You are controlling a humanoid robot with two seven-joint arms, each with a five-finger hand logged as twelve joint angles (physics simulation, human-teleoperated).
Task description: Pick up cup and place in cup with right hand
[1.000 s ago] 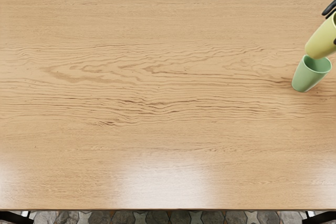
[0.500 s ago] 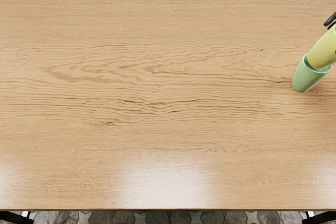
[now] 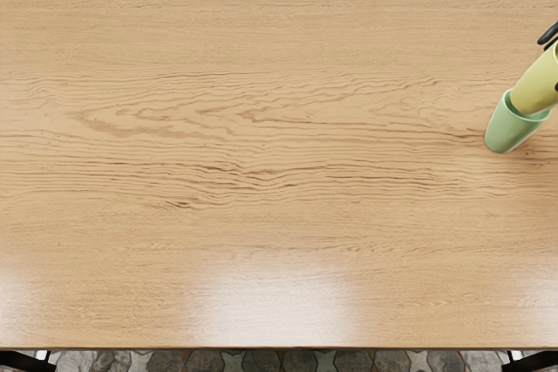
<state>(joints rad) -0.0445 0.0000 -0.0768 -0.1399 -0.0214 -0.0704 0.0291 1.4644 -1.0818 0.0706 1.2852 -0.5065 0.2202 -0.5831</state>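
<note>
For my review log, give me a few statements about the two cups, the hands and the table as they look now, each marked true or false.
1. The lower end of the yellow cup is inside the mouth of the green cup. True.
2. The green cup is near the picture's left edge. False: it is near the right edge.
3. Black fingers of the right hand show at the picture's right edge. True.
4. The yellow cup is wholly in view. False: the right edge of the picture cuts it off.
5. The left hand steadies the green cup. False: the left hand is not in view.
6. The table has a wood-grain top. True.
</note>
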